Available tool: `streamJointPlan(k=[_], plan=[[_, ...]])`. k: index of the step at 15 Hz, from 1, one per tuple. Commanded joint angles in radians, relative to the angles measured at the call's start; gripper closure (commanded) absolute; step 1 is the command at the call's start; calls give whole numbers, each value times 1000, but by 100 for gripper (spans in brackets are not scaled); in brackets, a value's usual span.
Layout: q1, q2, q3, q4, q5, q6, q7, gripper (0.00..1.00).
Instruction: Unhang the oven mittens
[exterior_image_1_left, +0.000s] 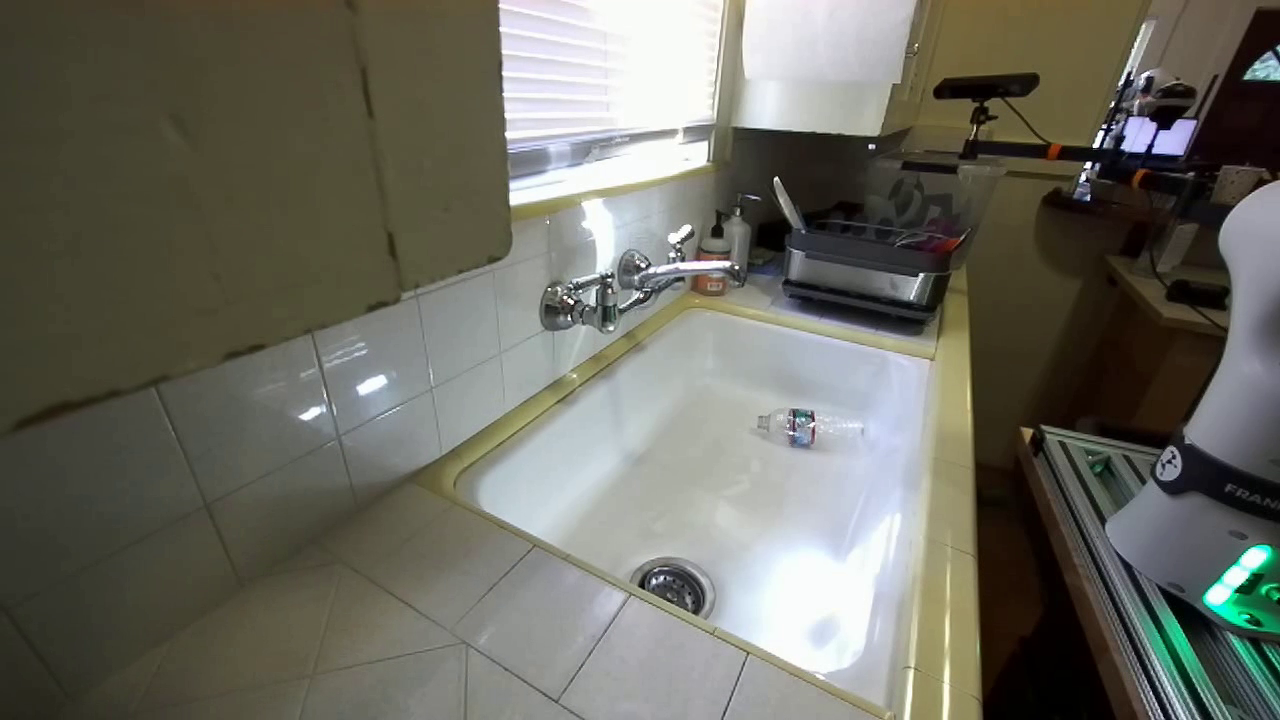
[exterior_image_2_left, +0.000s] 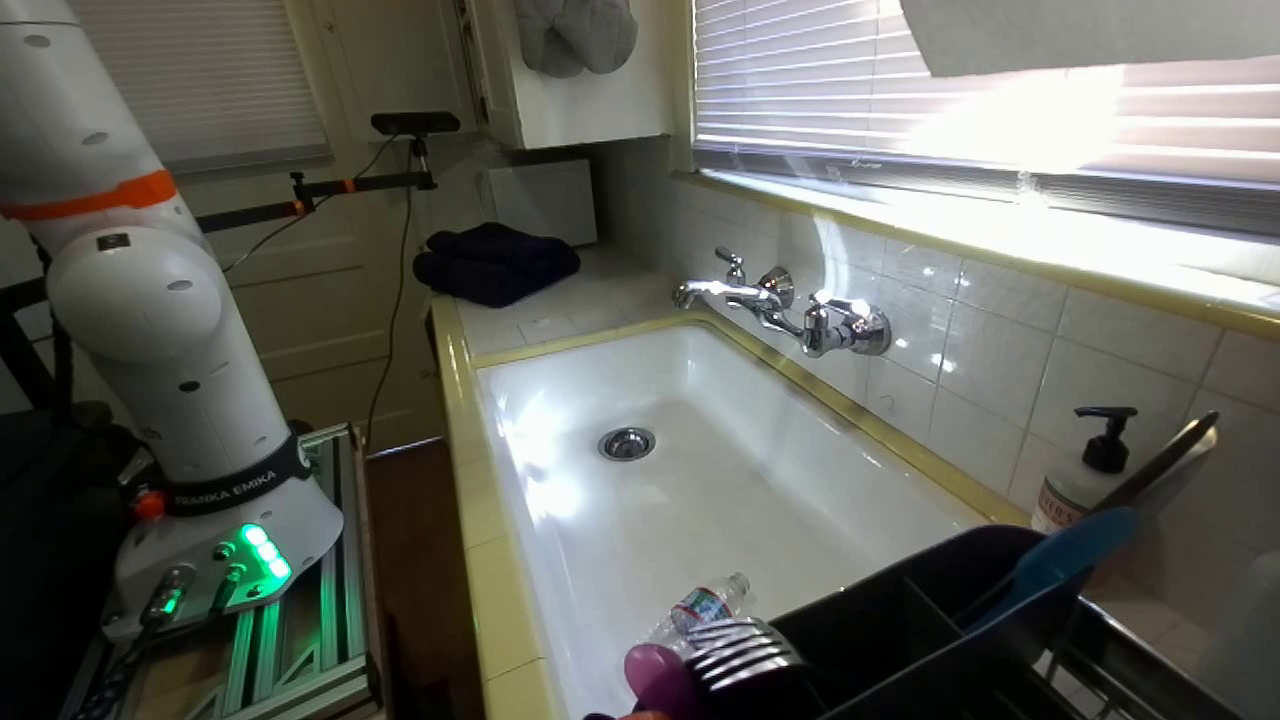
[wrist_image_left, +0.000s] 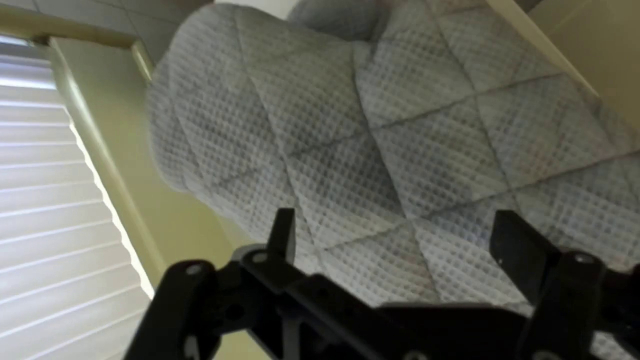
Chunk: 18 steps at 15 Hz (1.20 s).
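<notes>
The oven mittens (wrist_image_left: 360, 135) are off-white, quilted, padded fabric and fill most of the wrist view, with a rounded end at upper left. A grey rounded piece behind that end may be a thumb or a second mitt; I cannot tell. In an exterior view, rounded grey mitten ends (exterior_image_2_left: 578, 35) hang against the side of a white upper cabinet (exterior_image_2_left: 600, 105); their tops are cut off. My gripper (wrist_image_left: 395, 220) is open, its fingers apart in front of the mitten fabric, nothing clamped between them. Whether they touch the fabric I cannot tell. The gripper is out of both exterior views.
A window with blinds (wrist_image_left: 55, 210) is beside the cabinet. Below are a white sink (exterior_image_1_left: 640, 470) holding a plastic bottle (exterior_image_1_left: 810, 428), a wall faucet (exterior_image_2_left: 770, 300), a dish rack (exterior_image_1_left: 865, 265), and dark folded cloth (exterior_image_2_left: 495, 262). A camera on a bar (exterior_image_2_left: 415, 123) stands near the cabinet.
</notes>
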Motion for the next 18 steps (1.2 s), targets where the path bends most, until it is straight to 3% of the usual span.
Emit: streamJointPlan(k=[1, 6, 10, 15, 18], plan=[[-2, 51, 3, 61, 146, -4, -131, 0], [-16, 79, 14, 129, 207, -20, -215, 0], [-21, 84, 22, 191, 172, -31, -230, 0], [-21, 86, 33, 264, 66, -41, -199, 0], [-6, 84, 28, 297, -53, -44, -157, 0]])
